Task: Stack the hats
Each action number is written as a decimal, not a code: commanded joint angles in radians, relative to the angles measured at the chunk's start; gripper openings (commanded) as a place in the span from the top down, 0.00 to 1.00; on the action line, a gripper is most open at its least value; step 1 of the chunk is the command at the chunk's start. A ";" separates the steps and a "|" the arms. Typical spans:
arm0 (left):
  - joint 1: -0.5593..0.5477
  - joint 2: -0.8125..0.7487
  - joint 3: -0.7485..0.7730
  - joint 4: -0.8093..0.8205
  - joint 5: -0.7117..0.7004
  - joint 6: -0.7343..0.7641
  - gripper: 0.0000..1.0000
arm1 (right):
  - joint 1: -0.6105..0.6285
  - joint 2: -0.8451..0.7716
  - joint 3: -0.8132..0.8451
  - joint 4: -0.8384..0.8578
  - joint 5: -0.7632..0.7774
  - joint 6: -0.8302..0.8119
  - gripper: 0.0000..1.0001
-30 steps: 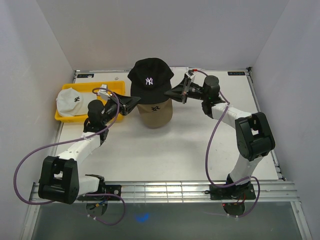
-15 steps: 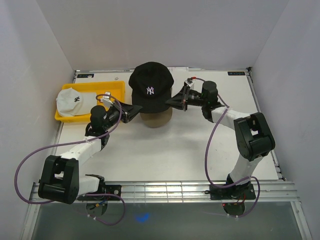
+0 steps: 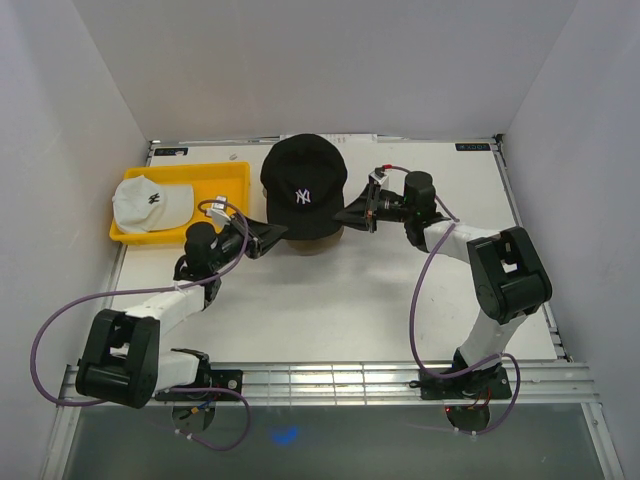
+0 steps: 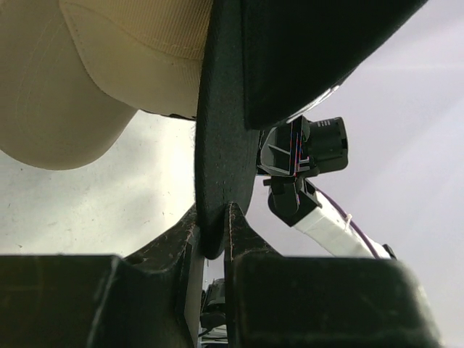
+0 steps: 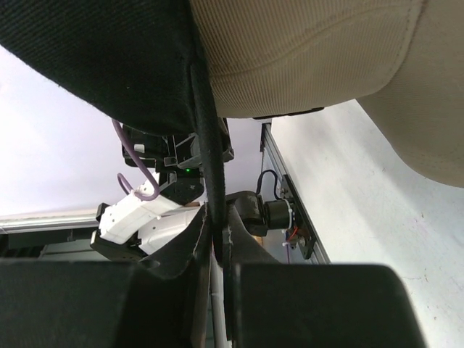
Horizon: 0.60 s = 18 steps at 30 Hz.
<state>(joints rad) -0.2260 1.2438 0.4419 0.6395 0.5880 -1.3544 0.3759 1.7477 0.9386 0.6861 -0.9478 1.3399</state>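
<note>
A black cap (image 3: 304, 183) with a white logo hangs over a tan cap (image 3: 312, 242) in the middle of the table, covering nearly all of it. My left gripper (image 3: 272, 234) is shut on the black cap's left edge (image 4: 221, 174), and my right gripper (image 3: 347, 214) is shut on its right edge (image 5: 206, 130). Both wrist views look sideways at the tan cap (image 4: 87, 72) under the black one, the tan cap (image 5: 319, 58) sitting just below the black fabric. A white cap (image 3: 148, 202) lies in the yellow tray (image 3: 222, 175) at the back left.
The yellow tray stands close to my left arm's forearm. White walls (image 3: 100, 90) enclose the table on three sides. A metal rail (image 3: 330, 380) runs along the near edge by the arm bases.
Both grippers have lowered the black cap down over the tan cap, which now shows only a thin strip at the front. The arms have dropped and moved slightly toward the near edge.
</note>
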 commanded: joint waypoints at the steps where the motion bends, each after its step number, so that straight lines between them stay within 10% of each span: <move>1: -0.019 0.012 -0.023 -0.017 0.047 0.041 1.00 | 0.009 -0.008 -0.020 -0.030 -0.012 -0.039 0.92; 18: -0.021 0.092 -0.097 -0.009 -0.007 0.044 1.00 | -0.009 0.022 -0.047 -0.085 0.001 -0.108 0.92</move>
<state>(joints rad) -0.2363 1.3075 0.3809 0.6945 0.5877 -1.3617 0.3733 1.7554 0.9047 0.6308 -0.9424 1.2621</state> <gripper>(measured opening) 0.235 0.100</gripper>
